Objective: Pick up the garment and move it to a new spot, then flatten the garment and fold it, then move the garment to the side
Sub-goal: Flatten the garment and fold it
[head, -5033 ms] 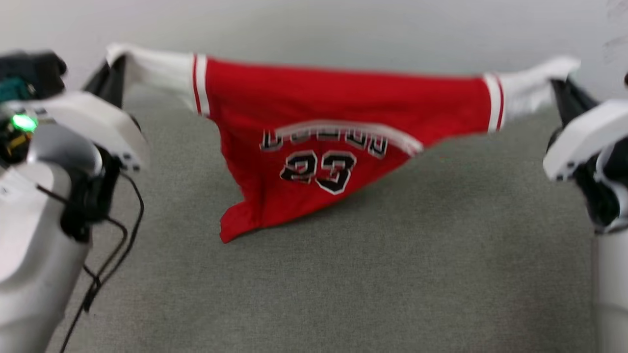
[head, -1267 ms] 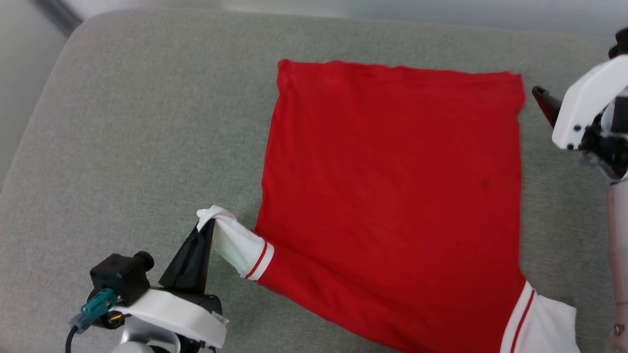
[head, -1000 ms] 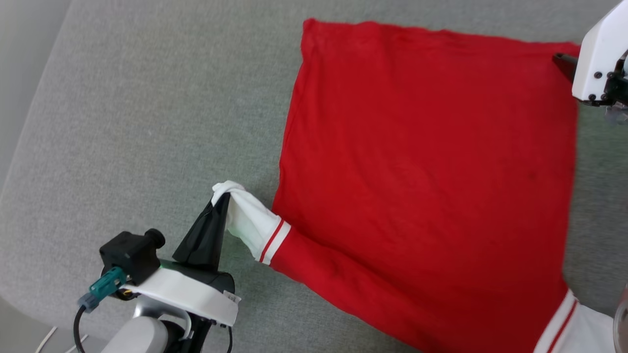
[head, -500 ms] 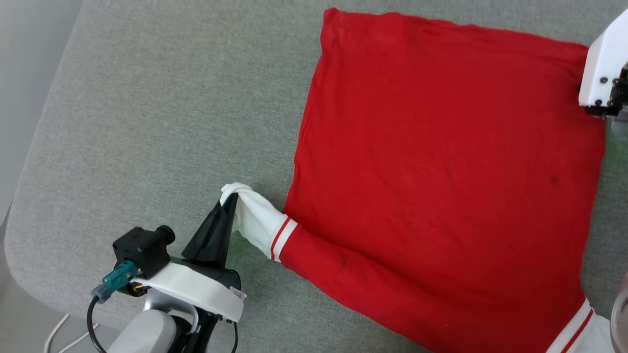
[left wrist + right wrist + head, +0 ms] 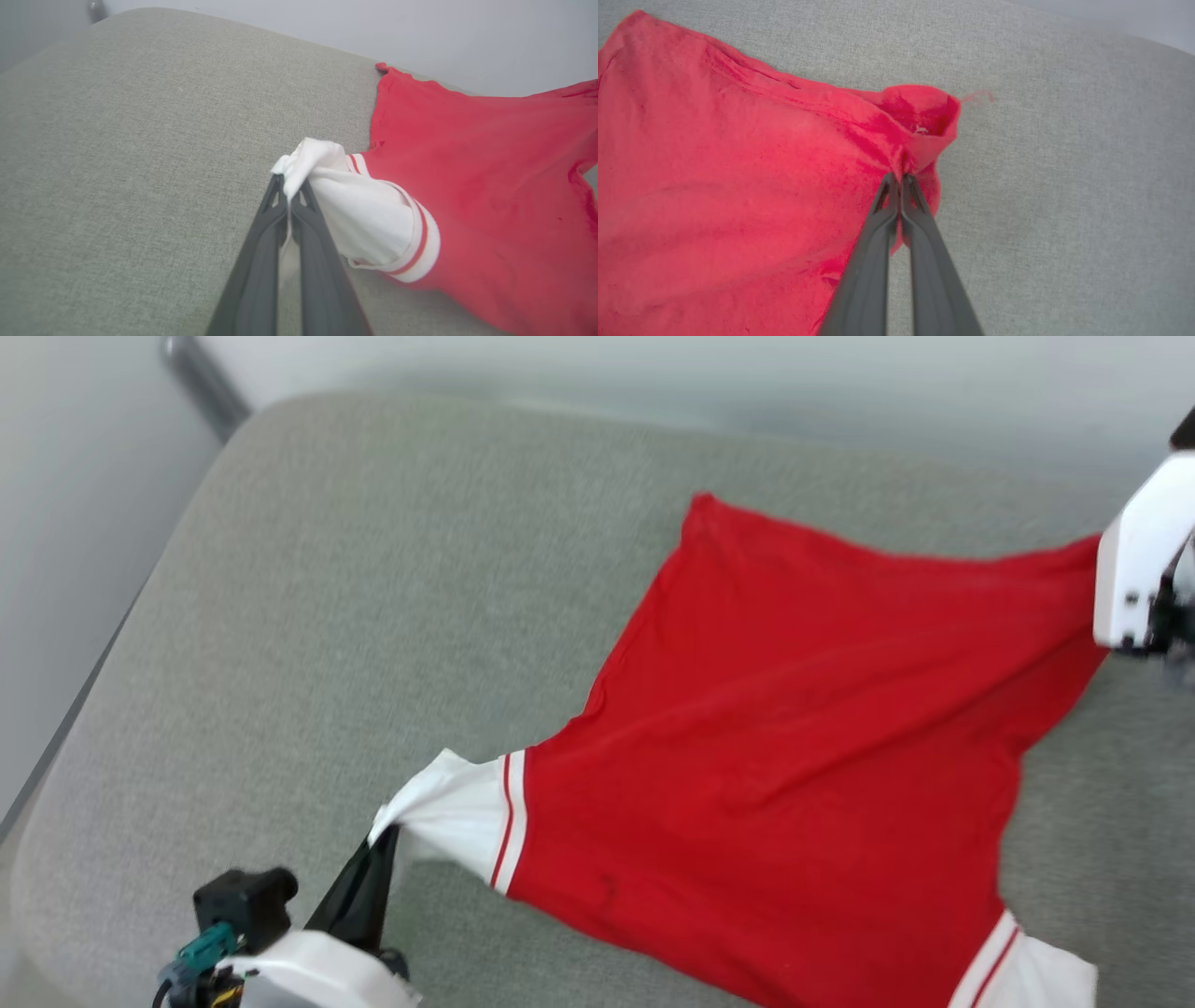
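Well, garment (image 5: pixel 794 756) (red) across grey cushion (image 5: pixel 373 569)

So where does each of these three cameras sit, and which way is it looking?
Head view: on the robot's head, looking down at the garment on a grey cushion; the left gripper shows lower left.
Left wrist view: on the left wrist, looking along its shut fingers at the pinched white sleeve.
Right wrist view: on the right wrist, looking along the right gripper, shut on a red corner.
Shared: head and left wrist views both show that sleeve.
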Controlling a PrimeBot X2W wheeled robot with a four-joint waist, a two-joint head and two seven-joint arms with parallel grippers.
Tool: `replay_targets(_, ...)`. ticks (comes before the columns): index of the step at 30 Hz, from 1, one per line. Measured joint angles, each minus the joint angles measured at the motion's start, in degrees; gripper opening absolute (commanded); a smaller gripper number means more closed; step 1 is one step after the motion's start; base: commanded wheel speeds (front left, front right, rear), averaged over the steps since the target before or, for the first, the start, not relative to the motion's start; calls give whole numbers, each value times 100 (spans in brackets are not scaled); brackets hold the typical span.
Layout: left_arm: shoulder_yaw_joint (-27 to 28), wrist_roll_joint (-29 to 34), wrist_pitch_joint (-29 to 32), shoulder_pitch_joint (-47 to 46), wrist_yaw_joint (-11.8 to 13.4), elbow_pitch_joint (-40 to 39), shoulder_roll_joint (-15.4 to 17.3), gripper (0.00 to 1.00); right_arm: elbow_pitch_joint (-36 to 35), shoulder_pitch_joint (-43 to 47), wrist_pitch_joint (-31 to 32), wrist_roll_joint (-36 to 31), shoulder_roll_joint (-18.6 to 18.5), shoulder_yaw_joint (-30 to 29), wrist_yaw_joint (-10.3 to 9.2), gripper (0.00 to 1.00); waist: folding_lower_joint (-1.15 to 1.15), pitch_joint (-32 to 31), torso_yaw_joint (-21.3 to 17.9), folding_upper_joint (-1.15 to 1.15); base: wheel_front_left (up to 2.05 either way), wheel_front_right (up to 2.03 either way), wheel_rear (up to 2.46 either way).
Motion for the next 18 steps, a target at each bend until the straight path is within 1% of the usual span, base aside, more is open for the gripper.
replay_targets(3,73,-63,87,313,166,-36,119,0,-466,694,46,481,-194,325,0,0,-1,-362,-159,0,0,0,0)
replay_targets(7,158,-151,162,692,365,-121,215,0,-1277,1869,187,1095,-491,457,0,0,-1,-800,-429,0,0,0,0)
replay_targets(8,158,-151,162,692,365,-121,215,0,-1277,1869,187,1095,-491,457,0,0,-1,-800,-429,0,0,0,0)
replay_targets(10,188,-198,214,877,458,-158,281,0,-1741,2490,261,1261,-603,441,0,0,-1,-968,-601,0,0,0,0)
replay_targets(11,224,-246,254,1024,531,-204,327,0,-2245,3132,307,1401,-645,335,0,0,-1,-1108,-780,0,0,0,0)
replay_targets(12,224,-246,254,1024,531,-204,327,0,-2245,3132,307,1401,-645,335,0,0,-1,-1108,-780,0,0,0,0)
replay_targets(14,241,-252,294,1143,587,-241,365,0,-2725,3831,389,1444,-634,188,0,0,-2,-1225,-952,0,0,0,0)
replay_targets(18,259,-308,376,1285,626,-260,434,0,-3454,5060,452,1504,-354,-212,0,0,-1,-1374,-1255,0,0,0,0)
